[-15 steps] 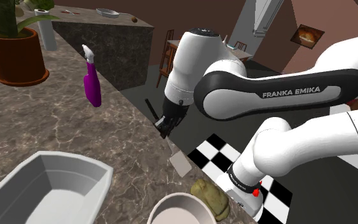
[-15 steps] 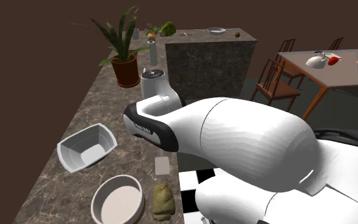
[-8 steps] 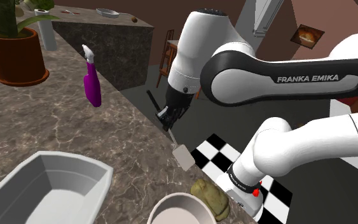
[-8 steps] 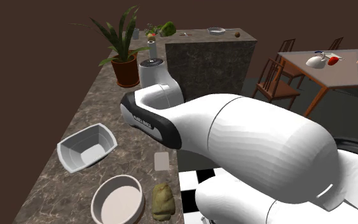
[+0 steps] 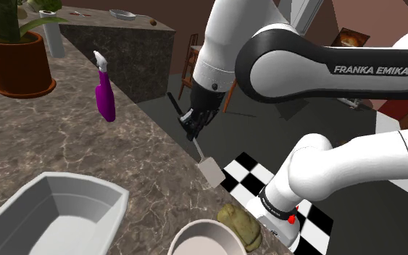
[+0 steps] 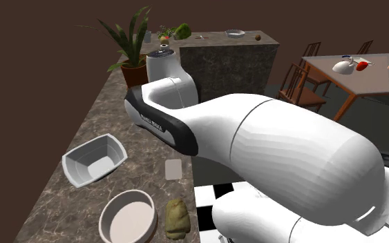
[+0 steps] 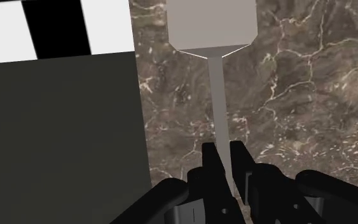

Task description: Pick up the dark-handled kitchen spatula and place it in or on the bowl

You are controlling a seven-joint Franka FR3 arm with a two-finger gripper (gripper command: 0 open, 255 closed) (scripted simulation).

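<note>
We hold our white Franka arm [image 5: 231,36] arched over, its all-black two-finger gripper [image 7: 224,154] pointing down, clamped on a grey flat-bladed spatula [image 7: 213,25].

**One of Nearly Everything on a Kitchen Counter**

One spatula [image 5: 209,169], one round bowl [image 6: 127,217], one grey rectangular tub [image 6: 92,162], one purple spray bottle [image 5: 105,98], one potted plant [image 5: 17,65] and one lumpy olive-brown item [image 6: 177,217] share a single stone-patterned counter [image 5: 64,145]. One white arm [image 5: 325,72] carries one black gripper [image 7: 224,149] with two fingers [image 7: 210,159]. One pale pan [image 6: 235,32] sits on the far block. There is one dining table [image 6: 352,76]; its chairs are too cut off to count. One framed picture [image 5: 350,40] hangs on the wall.
</note>
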